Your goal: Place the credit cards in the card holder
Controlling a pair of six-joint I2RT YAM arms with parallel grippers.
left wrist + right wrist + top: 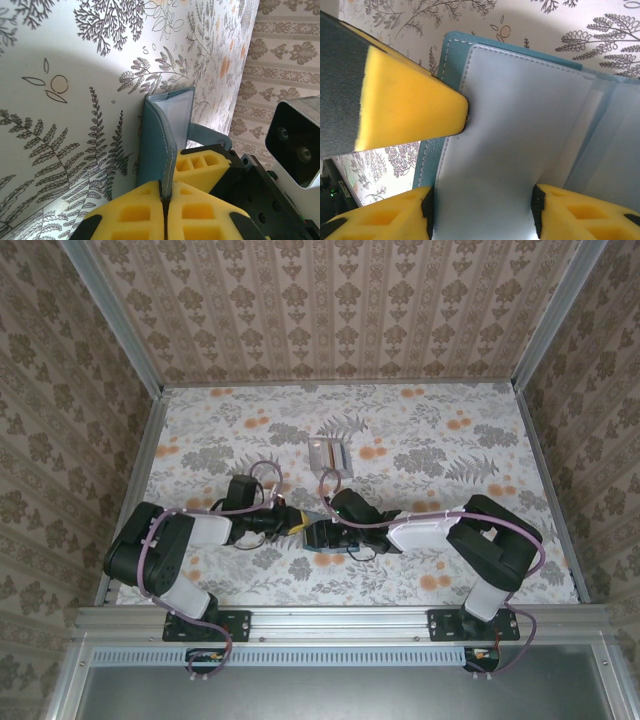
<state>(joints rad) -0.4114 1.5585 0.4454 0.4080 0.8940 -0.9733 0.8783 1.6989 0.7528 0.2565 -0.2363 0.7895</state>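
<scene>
Floral tabletop (75,125), left tool (165,194) clamped on card holder (156,135) (teal, unfolded), right tool (482,220) parted over it.

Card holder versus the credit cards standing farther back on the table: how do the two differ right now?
Colour: the card holder is teal-blue with pale pockets inside, while the credit cards are mostly pale grey-white. Pose: the holder is pinched in the left hand and folded open, while the cards stand in a clear box on the table, untouched. Shared: both are small, flat rectangles.
</scene>
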